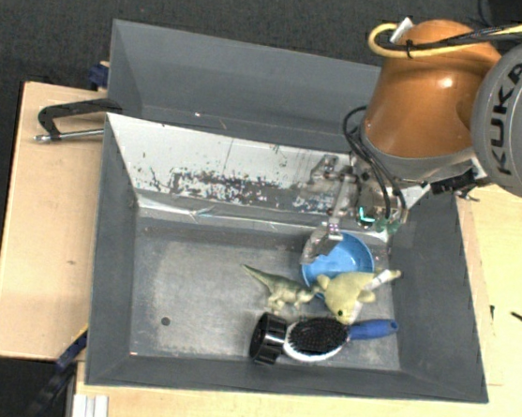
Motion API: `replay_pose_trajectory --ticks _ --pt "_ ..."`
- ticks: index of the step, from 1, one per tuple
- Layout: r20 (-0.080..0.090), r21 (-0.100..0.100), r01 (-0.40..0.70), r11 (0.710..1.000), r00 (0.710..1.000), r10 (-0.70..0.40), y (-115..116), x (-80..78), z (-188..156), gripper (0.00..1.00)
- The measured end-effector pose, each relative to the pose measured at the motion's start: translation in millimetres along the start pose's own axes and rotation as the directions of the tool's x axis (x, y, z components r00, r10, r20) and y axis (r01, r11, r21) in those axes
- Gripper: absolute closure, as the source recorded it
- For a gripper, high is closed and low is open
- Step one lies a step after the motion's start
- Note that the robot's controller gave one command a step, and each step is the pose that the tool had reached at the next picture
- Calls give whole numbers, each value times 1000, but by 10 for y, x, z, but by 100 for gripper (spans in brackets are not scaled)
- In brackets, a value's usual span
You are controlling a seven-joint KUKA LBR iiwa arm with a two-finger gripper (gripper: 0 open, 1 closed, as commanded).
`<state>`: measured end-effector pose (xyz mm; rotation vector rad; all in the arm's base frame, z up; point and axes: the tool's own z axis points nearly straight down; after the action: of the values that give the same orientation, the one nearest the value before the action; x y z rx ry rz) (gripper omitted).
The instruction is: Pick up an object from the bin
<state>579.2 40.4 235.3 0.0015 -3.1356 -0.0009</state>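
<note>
Gripper is down at back right of the bin, right over the rear-left rim of a blue bowl. Contact w/ the rim? Can't tell. Apart or together? Can't tell that either. A yellow plush leans on the bowl's front edge. A green dino sits just left of the plush. Near the front wall is a black brush w/ a blue handle, and a black cap is touching its left side.
</note>
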Motion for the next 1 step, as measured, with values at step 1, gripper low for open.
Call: replay_pose_trajectory --ticks 1 --pt "16 3 226 974 974 -226 -1050 86 1532 0"
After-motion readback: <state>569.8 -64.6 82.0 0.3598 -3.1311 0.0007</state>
